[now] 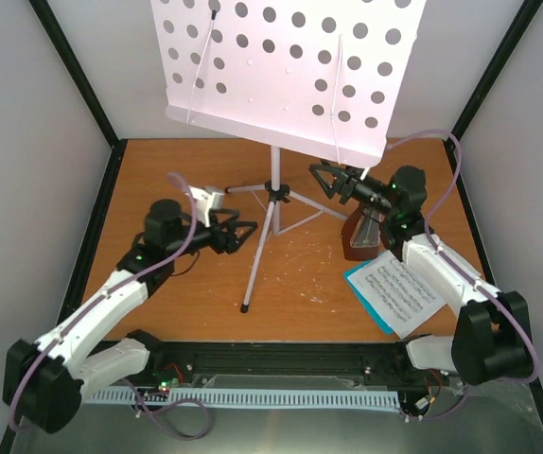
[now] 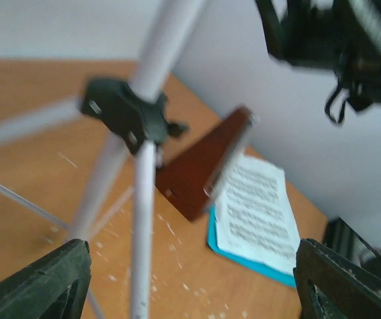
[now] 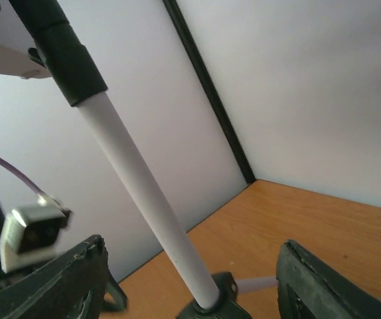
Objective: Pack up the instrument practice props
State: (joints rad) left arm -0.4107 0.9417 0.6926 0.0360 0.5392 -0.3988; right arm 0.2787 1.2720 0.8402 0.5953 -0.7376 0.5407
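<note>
You see the left jaws and the right jaws released, one on each side of the music stand (image 1: 273,165) pole. The stand is upright on the tabletop (image 1: 177,293). The metronome (image 1: 359,241), sheet music (image 1: 404,288) and teal booklet (image 1: 371,307) sit to its right.

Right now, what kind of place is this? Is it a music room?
Probably a robot test booth, not a music room: plain white walls box in one orange-brown wooden table, and two white robot arms are bolted at its edge, facing a silver-white tripod music stand.
</note>
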